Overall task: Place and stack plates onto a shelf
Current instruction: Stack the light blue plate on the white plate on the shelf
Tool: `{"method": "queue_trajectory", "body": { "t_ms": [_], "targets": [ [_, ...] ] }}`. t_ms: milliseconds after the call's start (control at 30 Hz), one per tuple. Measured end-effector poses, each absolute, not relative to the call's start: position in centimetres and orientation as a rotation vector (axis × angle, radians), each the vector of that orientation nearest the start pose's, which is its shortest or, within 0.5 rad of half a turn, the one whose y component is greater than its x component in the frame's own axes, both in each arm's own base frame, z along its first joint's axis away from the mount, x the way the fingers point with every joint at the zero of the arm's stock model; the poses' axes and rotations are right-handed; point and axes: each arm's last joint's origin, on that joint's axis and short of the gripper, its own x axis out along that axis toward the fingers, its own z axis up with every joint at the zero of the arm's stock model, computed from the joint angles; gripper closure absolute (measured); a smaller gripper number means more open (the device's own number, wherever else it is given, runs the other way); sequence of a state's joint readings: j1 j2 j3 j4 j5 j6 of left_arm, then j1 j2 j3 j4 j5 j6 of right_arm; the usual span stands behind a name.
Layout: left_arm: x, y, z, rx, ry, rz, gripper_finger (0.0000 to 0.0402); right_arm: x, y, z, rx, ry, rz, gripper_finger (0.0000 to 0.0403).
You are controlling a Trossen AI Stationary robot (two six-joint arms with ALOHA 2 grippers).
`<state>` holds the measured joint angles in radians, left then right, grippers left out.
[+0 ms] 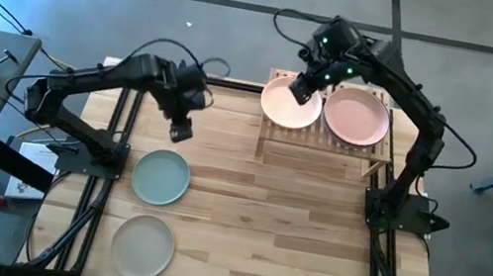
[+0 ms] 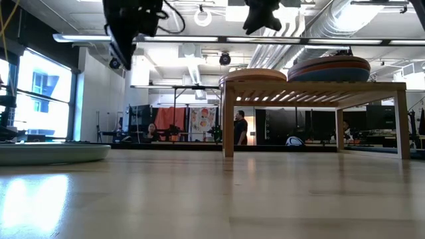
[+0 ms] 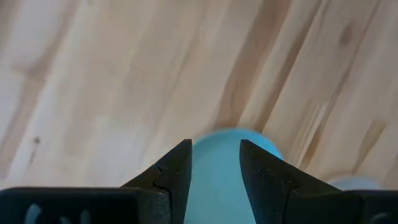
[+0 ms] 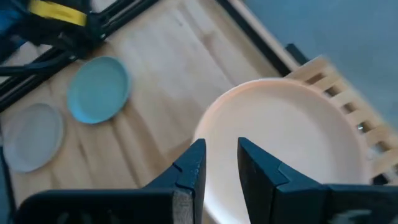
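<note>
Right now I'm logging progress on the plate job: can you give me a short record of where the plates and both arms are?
on rack: pale plate left, pink plate right, on the rack
on table: green plate, beige plate, table
left gripper: above table near green plate, jaws apart, empty
right gripper: over pale plate, jaws apart, empty

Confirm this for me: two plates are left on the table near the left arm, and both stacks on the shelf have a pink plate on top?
Not quite. In the high view, only the right stack is topped pink; the left stack is topped pale cream. Two plates, sage green and beige, lie on the table near the left arm.
</note>
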<state>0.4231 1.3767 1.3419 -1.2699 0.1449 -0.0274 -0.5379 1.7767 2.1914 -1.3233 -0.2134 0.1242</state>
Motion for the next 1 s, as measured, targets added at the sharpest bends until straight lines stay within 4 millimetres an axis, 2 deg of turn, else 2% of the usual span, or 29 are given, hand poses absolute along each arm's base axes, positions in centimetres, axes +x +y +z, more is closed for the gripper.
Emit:
{"method": "queue_trajectory", "body": {
  "t_ms": [233, 433, 600, 767, 1000],
  "targets": [
    [21.7, 7.5, 27.2, -0.365, 1.421, 0.174, 0.028, 30.2, -13.7, 43.8, 0.493, 0.864, -0.308, 0.0332],
    [21.5, 6.2, 23.7, -0.335, 1.478, 0.134, 0.028, 31.1, -11.5, 43.8, 0.507, 0.874, -0.266, 0.0332],
    [21.4, 5.6, 21.8, -0.298, 1.479, 0.14, 0.028, 31.6, -10.0, 43.8, 0.495, 0.884, -0.238, 0.0332],
    [21.4, 5.4, 20.7, -0.192, 1.483, 0.18, 0.028, 31.9, -9.0, 43.8, 0.459, 0.887, -0.303, 0.0332],
    [21.1, 5.3, 18.9, -0.07, 1.474, 0.106, 0.028, 32.1, -8.2, 43.8, 0.449, 0.889, -0.313, 0.0332]
  ]
}}
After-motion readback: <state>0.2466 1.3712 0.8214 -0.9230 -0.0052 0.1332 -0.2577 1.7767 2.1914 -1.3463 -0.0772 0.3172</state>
